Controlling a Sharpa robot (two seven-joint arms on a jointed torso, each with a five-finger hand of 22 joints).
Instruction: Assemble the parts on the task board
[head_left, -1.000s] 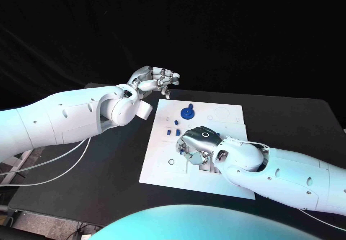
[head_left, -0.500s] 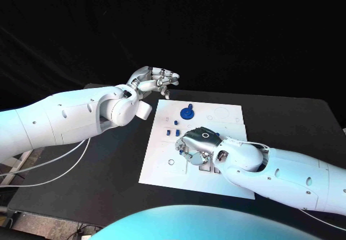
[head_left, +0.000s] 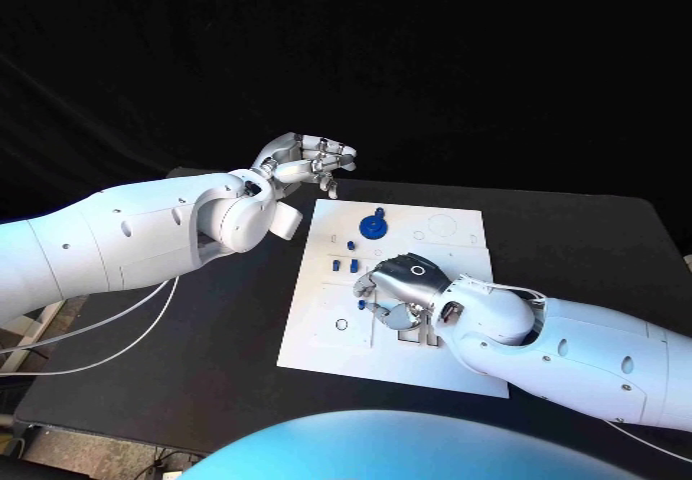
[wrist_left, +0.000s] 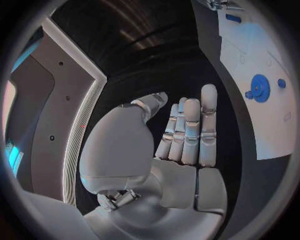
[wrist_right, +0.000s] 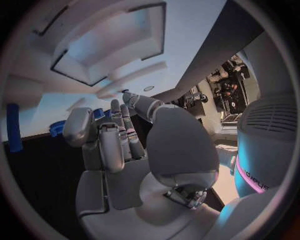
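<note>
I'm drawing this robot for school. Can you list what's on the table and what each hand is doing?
table: black
white board: lies in the middle
blue wheel: sits at the board's far end
small blue pieces: lie near the board's middle
left robot hand: raised past the board's far edge, holds nothing
right robot hand: low over the board; whether it holds something, cannot tell

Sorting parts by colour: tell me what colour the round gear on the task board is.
Blue. The gear shows best in the left wrist view, against the white task board.
</note>
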